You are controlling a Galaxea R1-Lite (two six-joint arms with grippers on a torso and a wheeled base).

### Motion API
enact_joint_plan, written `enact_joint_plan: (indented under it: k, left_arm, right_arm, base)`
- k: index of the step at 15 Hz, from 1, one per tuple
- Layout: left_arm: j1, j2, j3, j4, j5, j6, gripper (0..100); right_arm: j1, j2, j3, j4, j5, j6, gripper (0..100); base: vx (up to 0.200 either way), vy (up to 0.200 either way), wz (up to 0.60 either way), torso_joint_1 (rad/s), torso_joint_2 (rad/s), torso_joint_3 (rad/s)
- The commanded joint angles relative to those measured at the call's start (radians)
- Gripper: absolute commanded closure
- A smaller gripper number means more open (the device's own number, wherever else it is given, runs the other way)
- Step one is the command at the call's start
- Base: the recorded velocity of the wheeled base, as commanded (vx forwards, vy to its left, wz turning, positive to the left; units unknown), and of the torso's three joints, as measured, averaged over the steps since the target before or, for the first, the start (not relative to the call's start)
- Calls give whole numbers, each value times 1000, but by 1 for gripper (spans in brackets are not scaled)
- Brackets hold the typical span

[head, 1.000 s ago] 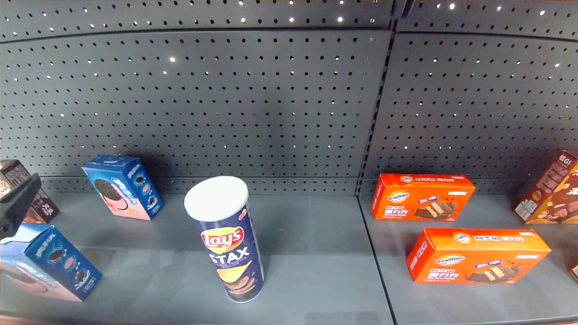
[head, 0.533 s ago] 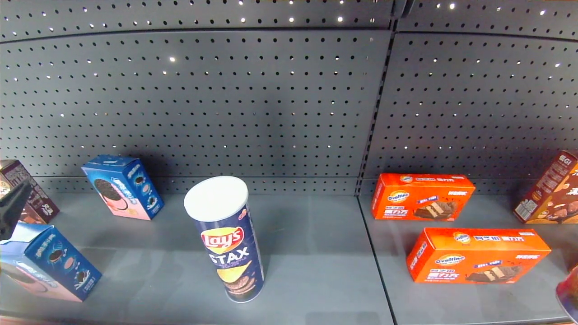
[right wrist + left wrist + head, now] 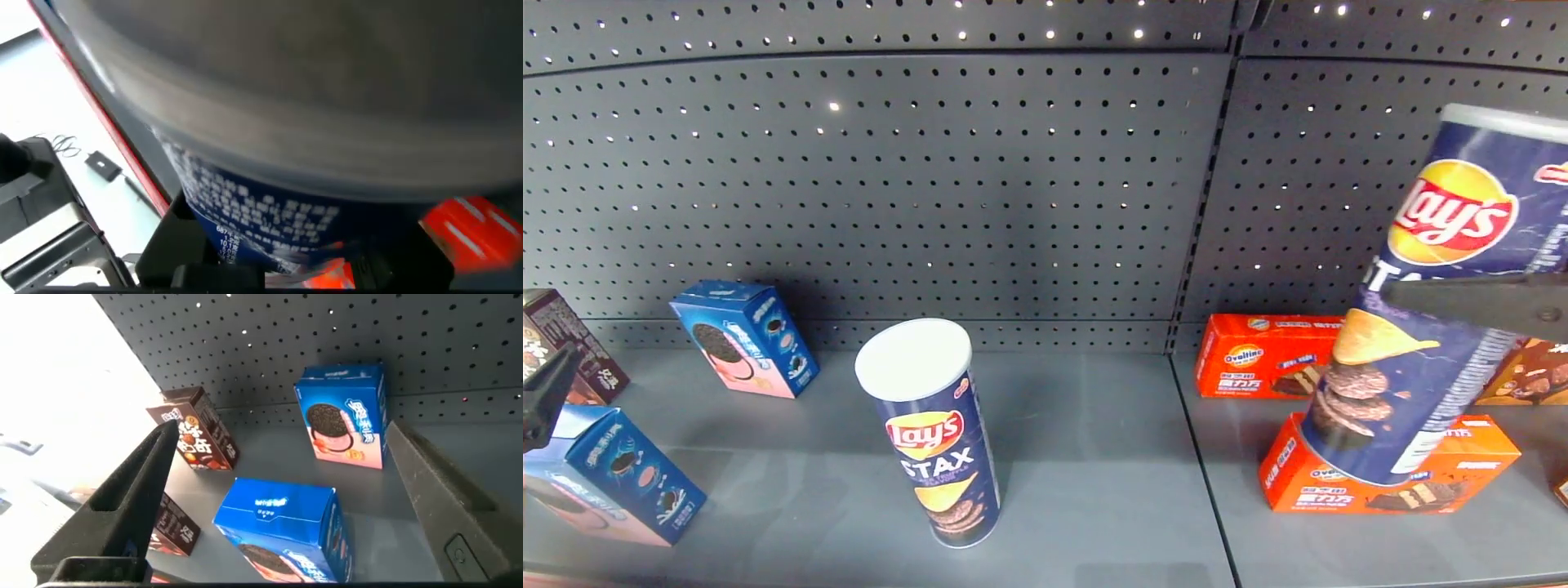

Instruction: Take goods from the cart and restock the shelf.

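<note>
Head view: right tool (image 3: pixel 1490 300) grips tilted can (image 3: pixel 1445 220).

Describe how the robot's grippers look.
Left gripper: two dark grey fingers, broad at the base and tapering to wedge tips, one bearing a small oval recess. Right gripper: a finger of the same grey, a flat tapering bar with a small round screw.
</note>
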Motion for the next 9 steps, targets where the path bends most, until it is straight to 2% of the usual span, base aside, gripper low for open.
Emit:
enact_joint_plan:
  k: [1, 9]
  left_arm:
    - [0, 4, 1, 0, 0, 0, 0]
    - [-1, 3, -11, -19, -3, 4, 0]
  right_arm:
    - [54, 109, -29, -22, -3, 2, 100]
    - [189, 253, -121, -49, -4, -6, 100]
  base:
    - [0, 0, 0, 0, 0, 0]
    - [0, 0, 0, 0, 0, 0]
